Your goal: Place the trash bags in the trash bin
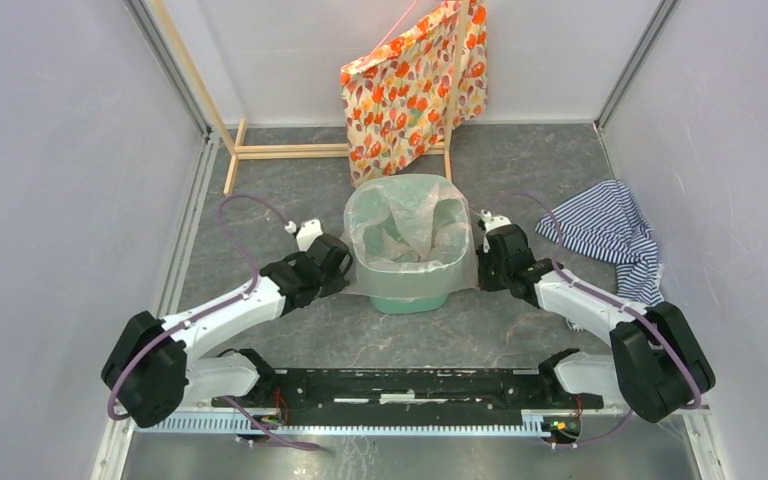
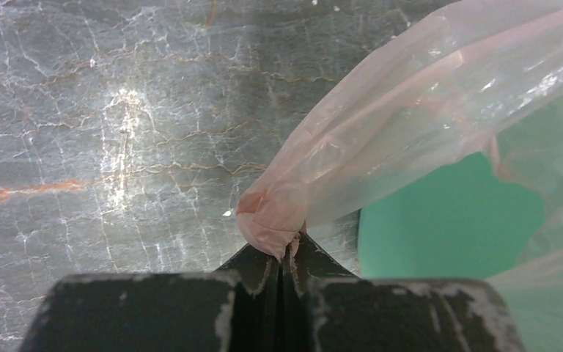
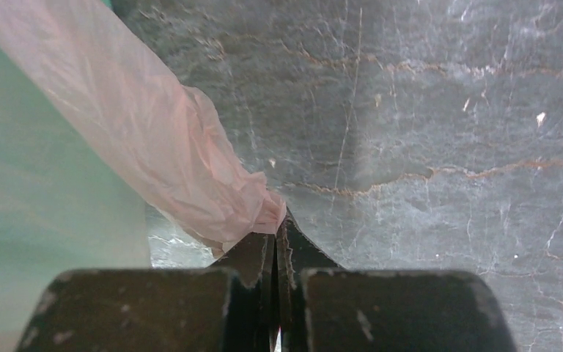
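Pink-tinted trash bag [image 1: 405,225] lines the mint trash bin [image 1: 410,300], its edges clenched by left gripper [image 2: 287,249] and right gripper [image 3: 275,231]. Seating looks nearly done; next, let go of the film.

Overhead: you see the whole surface [image 1: 300,190] from above its near edge.
Wrists: close, looking past left end effector [image 2: 287,248] and right end effector [image 3: 276,229].
Shared: trash bin [image 1: 410,298], trash bag [image 1: 410,225].

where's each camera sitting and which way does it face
Top external: above and behind the bases, looking down on table, trash bin and both arms.
Left wrist: on the left arm, looking past its shut left tool pinching the trash bag.
Right wrist: mirrored, right tool pinching the bag's other side.
Shared: bag and bin in all three.
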Controlling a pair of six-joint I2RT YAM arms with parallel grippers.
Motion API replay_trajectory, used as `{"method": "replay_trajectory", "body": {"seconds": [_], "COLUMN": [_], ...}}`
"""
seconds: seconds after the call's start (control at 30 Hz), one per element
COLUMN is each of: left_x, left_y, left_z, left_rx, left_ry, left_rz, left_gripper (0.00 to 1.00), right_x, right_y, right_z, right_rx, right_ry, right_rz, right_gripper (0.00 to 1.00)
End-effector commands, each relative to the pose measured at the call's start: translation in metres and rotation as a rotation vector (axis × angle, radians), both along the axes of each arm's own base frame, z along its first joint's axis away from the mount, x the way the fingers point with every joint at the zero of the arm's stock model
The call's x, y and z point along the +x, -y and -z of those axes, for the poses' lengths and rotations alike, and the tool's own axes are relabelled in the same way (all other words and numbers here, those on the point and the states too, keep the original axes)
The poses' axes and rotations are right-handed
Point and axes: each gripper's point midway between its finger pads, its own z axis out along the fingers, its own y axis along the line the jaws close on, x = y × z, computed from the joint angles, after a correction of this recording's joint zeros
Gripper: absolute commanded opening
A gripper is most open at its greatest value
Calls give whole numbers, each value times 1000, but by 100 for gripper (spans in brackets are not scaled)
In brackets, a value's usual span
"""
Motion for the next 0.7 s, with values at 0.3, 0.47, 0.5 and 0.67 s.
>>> {"method": "replay_trajectory", "body": {"seconds": [0.3,0.47,0.5,0.67], "left_x": [-17,-20,-21,-15], "left_y": [-22,-21,-21,-15], "left_z": [46,54,54,38], "left_rx": [124,133,133,108], "left_ry": [-125,-151,-153,-120], "left_rz": [-24,-8,-3,17], "left_gripper": [2,2,2,11], "right_x": [-11,-16,-15,-2], "right_y": [43,43,42,32], "right_z": [22,27,24,-18], "right_rx": [-171,-172,-166,-130], "right_ry": [-18,-41,-38,15], "right_rz": [90,81,79,62], "right_gripper": [0,0,0,33]}}
